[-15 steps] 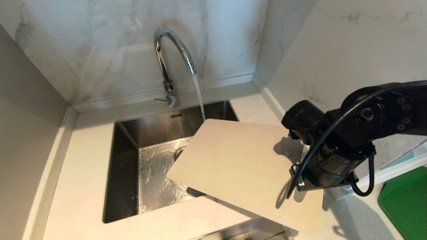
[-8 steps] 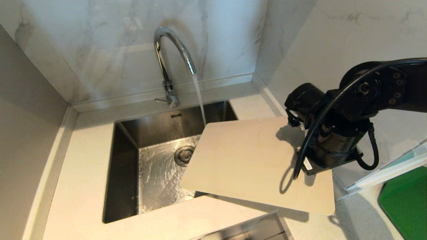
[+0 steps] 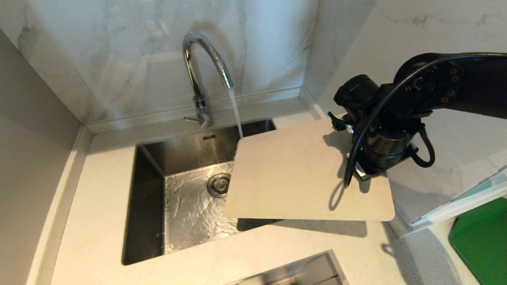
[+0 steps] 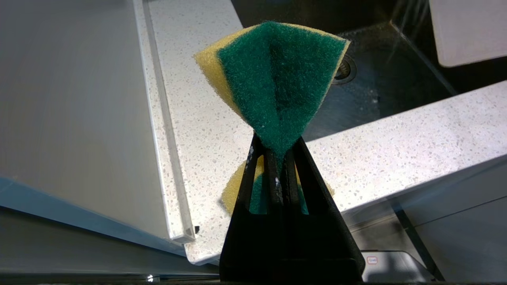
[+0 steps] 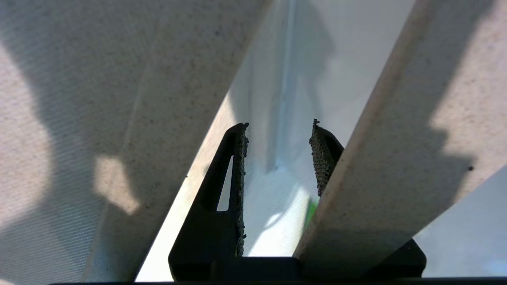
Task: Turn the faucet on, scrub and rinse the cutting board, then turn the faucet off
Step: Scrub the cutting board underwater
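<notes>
Marble-veined walls corner a pale speckled countertop [image 3: 99, 221] with a sunken steel sink [image 3: 186, 206]. Over its right side the right gripper [image 5: 277, 158] grips the cutting board [image 3: 293, 178], a thin beige plastic rectangle with rounded corners, through its handle slot, jaws partly spread, apparently to carry it under the water. Water streams from the chrome gooseneck faucet [image 3: 206, 59]. Off to the side, the left gripper [image 4: 277, 158] pinches a folded green-and-yellow sponge [image 4: 273, 79], seemingly kept ready for scrubbing.

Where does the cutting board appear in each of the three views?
Head view: cutting board centre-right, partly over the sink.
Left wrist view: one pale corner, beyond the sponge.
Right wrist view: fills the frame around the right gripper.
Shared landmark: sink drain, head and left wrist views.
</notes>
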